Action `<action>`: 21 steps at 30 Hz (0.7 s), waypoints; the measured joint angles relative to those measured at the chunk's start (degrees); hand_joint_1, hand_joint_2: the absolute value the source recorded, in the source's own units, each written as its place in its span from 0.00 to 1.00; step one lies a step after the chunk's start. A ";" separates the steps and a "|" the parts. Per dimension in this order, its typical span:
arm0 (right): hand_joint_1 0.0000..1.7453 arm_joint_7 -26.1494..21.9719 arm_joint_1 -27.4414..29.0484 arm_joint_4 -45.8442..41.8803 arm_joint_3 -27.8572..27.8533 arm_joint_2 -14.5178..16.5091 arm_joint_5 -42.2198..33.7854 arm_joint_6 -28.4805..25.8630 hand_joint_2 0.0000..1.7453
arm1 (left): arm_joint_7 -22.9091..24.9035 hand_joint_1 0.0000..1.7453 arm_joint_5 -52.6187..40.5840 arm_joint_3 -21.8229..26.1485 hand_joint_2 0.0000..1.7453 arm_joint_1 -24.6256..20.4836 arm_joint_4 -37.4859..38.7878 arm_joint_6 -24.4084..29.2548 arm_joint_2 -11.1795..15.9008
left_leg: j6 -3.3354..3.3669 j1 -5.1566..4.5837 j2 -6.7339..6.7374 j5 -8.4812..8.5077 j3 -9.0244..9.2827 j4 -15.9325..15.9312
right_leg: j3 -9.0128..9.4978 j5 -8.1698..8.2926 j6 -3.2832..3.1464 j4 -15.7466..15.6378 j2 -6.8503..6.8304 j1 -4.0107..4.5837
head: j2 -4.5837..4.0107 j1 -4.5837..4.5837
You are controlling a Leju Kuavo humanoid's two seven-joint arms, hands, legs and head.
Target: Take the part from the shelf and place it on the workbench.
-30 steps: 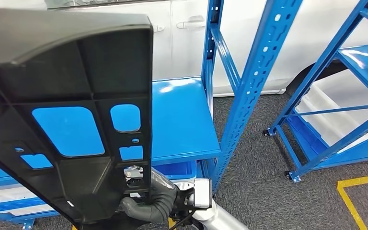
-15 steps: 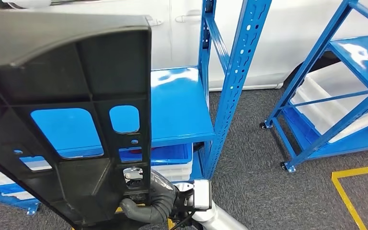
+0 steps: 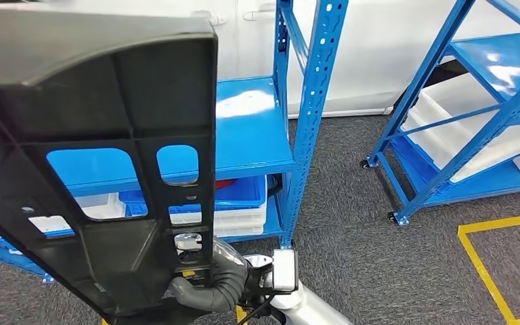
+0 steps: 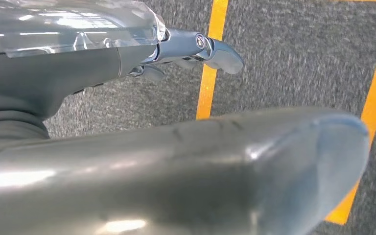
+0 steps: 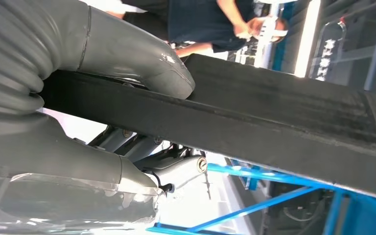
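The part [image 3: 108,135] is a large black plastic panel with ribs and several cut-outs, and it covers the left half of the head view. My right hand [image 3: 217,281] grips its lower edge from below. In the right wrist view the thumb [image 5: 142,54] presses on the panel's black edge [image 5: 284,117], with the fingers underneath. My left hand [image 4: 127,161] hangs over the grey carpet holding nothing; its fingers [image 4: 215,51] stand apart from the thumb.
A blue shelf [image 3: 250,128] with an upright post [image 3: 311,101] stands ahead, with blue and white bins [image 3: 237,203] under it. A second blue rack [image 3: 474,101] with white bins is at the right. Yellow floor tape [image 3: 487,257] marks the carpet. A person [image 5: 200,19] stands beyond the panel.
The whole picture has shifted: the camera has drawn back from the shelf, so more floor and the bins under the shelf show. The panel stays in my right hand as before.
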 joint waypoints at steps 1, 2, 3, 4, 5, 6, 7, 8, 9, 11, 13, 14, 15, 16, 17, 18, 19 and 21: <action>1.00 -0.04 -0.07 0.18 0.07 0.02 -0.07 0.02 1.00 | 0.00 0.00 0.00 0.00 0.00 0.03 0.00 0.01 0.01 | -0.39 0.13 -0.05 0.19 -0.19 0.01 | -0.41 0.51 -0.51 -0.01 -0.09 -0.02 | 0.00 0.01; 1.00 -0.05 -0.12 0.38 0.15 0.04 -0.12 0.04 1.00 | 0.01 0.00 0.00 -0.01 0.00 0.10 0.00 0.01 0.01 | -0.67 0.24 -0.10 -0.58 -0.62 0.54 | -0.91 1.16 -1.07 -0.07 -0.17 -0.06 | 0.00 0.01; 1.00 -0.05 -0.17 0.58 0.25 0.05 -0.17 0.08 1.00 | 0.01 0.00 0.00 -0.01 0.00 0.18 0.00 0.02 0.01 | -0.85 0.34 -0.16 -2.48 -1.30 2.09 | -1.55 1.88 -1.61 -0.21 -0.27 -0.12 | 0.00 0.01; 1.00 -0.05 -0.23 0.75 0.35 0.06 -0.22 0.12 1.00 | 0.02 0.00 0.01 -0.02 0.00 0.24 0.00 0.02 0.01 | -0.95 0.40 -0.21 -5.29 -2.15 4.63 | -2.28 2.58 -2.00 -0.26 -0.35 -0.08 | 0.00 0.01; 1.00 -0.05 -0.29 0.92 0.43 0.07 -0.26 0.17 1.00 | 0.02 0.00 0.01 -0.02 0.00 0.27 0.00 0.03 0.00 | -1.04 0.37 -0.22 -8.43 -3.05 8.12 | -3.12 3.26 -2.28 -0.24 -0.36 0.06 | 0.00 -0.01; 1.00 -0.05 -0.32 1.07 0.49 0.07 -0.30 0.23 1.00 | 0.02 0.00 0.02 -0.02 0.00 0.26 0.00 0.03 0.00 | -1.13 0.37 -0.23 -10.80 -3.74 11.85 | -4.00 3.92 -2.44 -0.18 -0.38 0.23 | 0.00 -0.01; 1.00 -0.05 -0.33 1.23 0.53 0.07 -0.32 0.32 1.00 | 0.02 0.00 0.02 -0.02 0.00 0.23 0.00 0.03 0.00 | -1.21 0.36 -0.23 -11.78 -3.93 14.75 | -4.91 4.58 -2.48 -0.08 -0.38 0.39 | 0.00 0.00; 1.00 -0.05 -0.34 1.41 0.57 0.07 -0.34 0.44 1.00 | 0.02 0.00 0.02 -0.02 0.00 0.22 0.00 0.03 0.00 | -1.24 0.36 -0.23 -11.47 -3.45 16.26 | -5.85 5.21 -2.48 0.06 -0.37 0.53 | 0.00 -0.01; 1.00 -0.05 -0.34 1.55 0.61 0.07 -0.38 0.54 1.00 | 0.02 0.00 0.02 -0.02 0.00 0.21 0.00 0.03 0.00 | -1.18 0.35 -0.23 -10.12 -2.09 15.80 | -6.77 5.79 -2.43 0.24 -0.36 0.64 | 0.00 0.00; 1.00 -0.07 -0.44 1.69 0.72 0.10 -0.46 0.67 1.00 | 0.02 0.00 0.02 -0.02 0.00 0.13 0.00 0.03 0.04 | -0.72 0.24 -0.32 -7.91 3.29 9.42 | -8.31 6.80 -2.17 0.65 -0.31 0.81 | 0.00 0.00; 1.00 -0.09 -0.74 1.71 0.89 0.19 -0.57 0.71 1.00 | 0.02 0.00 0.02 -0.02 0.00 -0.02 0.00 0.04 0.10 | -0.01 -0.10 -0.46 -8.33 8.19 1.94 | -9.14 7.81 -1.65 0.87 -0.32 0.95 | 0.00 0.00; 1.00 -0.10 -0.93 1.73 1.02 0.23 -0.64 0.73 1.00 | 0.02 0.00 0.02 -0.02 0.00 -0.07 0.00 0.05 0.13 | 0.33 -0.33 -0.50 -8.82 9.20 -0.02 | -9.30 8.36 -1.32 0.79 -0.36 0.94 | 0.00 0.00; 1.00 -0.11 -1.10 1.77 1.17 0.26 -0.73 0.75 1.00 | 0.03 0.00 0.02 -0.02 0.00 -0.05 0.00 0.05 0.13 | 0.66 -0.48 -0.49 -8.62 9.20 -0.66 | -9.38 8.96 -0.98 0.61 -0.38 0.89 | 0.00 0.00; 1.00 -0.13 -1.21 1.83 1.31 0.26 -0.79 0.77 1.00 | 0.04 0.00 0.02 -0.01 0.00 0.01 0.00 0.05 0.12 | 1.04 -0.41 -0.38 -8.00 8.77 -0.72 | -9.51 9.25 -0.61 0.49 -0.37 0.82 | 0.00 0.00; 1.00 -0.15 -1.29 1.91 1.43 0.25 -0.85 0.78 1.00 | 0.04 0.00 0.02 -0.01 0.00 0.02 0.00 0.05 0.12 | 1.48 -0.32 -0.26 -7.34 8.36 -0.88 | -9.89 8.65 -0.24 0.84 -0.31 0.74 | 0.00 0.00; 1.00 -0.16 -1.34 2.00 1.50 0.22 -0.90 0.77 1.00 | 0.04 0.00 0.02 0.00 0.00 0.00 0.00 0.05 0.11 | 1.94 -0.18 -0.13 -6.56 7.77 -1.06 | -10.52 6.99 0.09 2.08 -0.25 0.69 | 0.00 0.01; 1.00 -0.17 -1.39 2.12 1.55 0.19 -0.93 0.76 1.00 | 0.04 0.00 0.02 0.00 0.00 -0.04 0.00 0.03 0.11 | 2.31 -0.05 -0.02 -5.85 7.04 -1.18 | -11.43 4.33 0.40 4.47 -0.20 0.59 | 0.00 0.01; 1.00 -0.19 -1.49 2.38 1.64 0.14 -0.99 0.75 1.00 | 0.02 0.00 0.02 0.00 0.00 -0.06 0.00 -0.02 0.11 | 2.65 -0.09 0.00 -4.59 5.26 -1.15 | -13.47 -0.85 0.82 11.71 -0.15 0.36 | 0.00 0.01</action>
